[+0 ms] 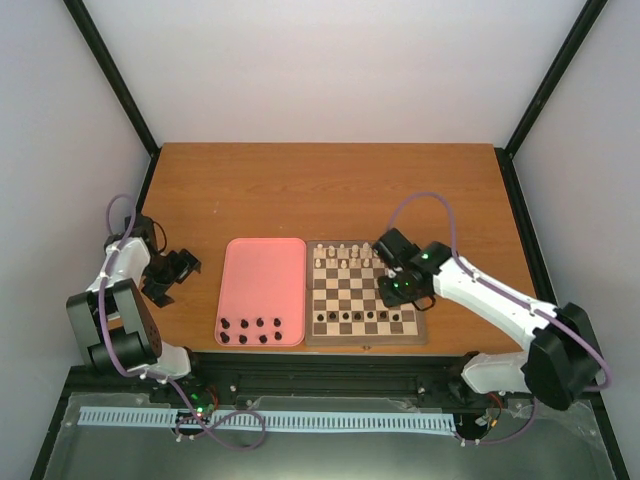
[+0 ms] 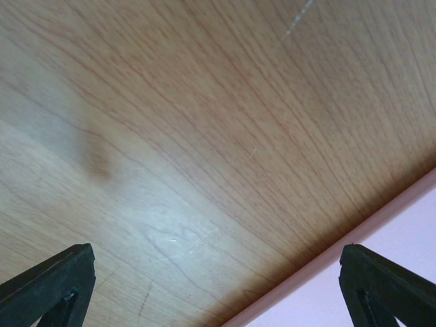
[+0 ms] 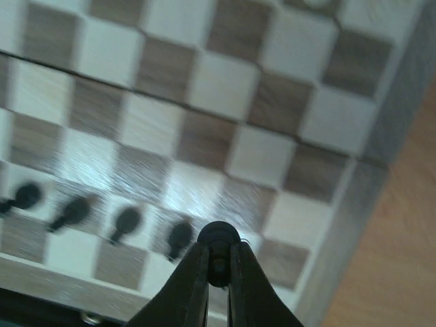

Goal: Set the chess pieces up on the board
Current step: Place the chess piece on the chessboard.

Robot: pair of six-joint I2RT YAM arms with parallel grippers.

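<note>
over the board point(image 3: 398, 116) our right gripper point(image 3: 218, 259) clamps a dark pawn point(image 3: 218, 234); next we should seat it beside the other dark pawns point(image 3: 126, 221). our left gripper point(image 2: 218, 276) hangs spread wide.

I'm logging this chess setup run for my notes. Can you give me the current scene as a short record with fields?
right gripper: shut on a dark piece, over the near right part of the board
left gripper: open, holding nothing, over bare table beside the tray's edge
cream pieces: along the board's far side
placed dark pieces: in a row on the board's near side
tray: pink, left of the board
unplaced dark pieces: clustered along the tray's near edge
</note>
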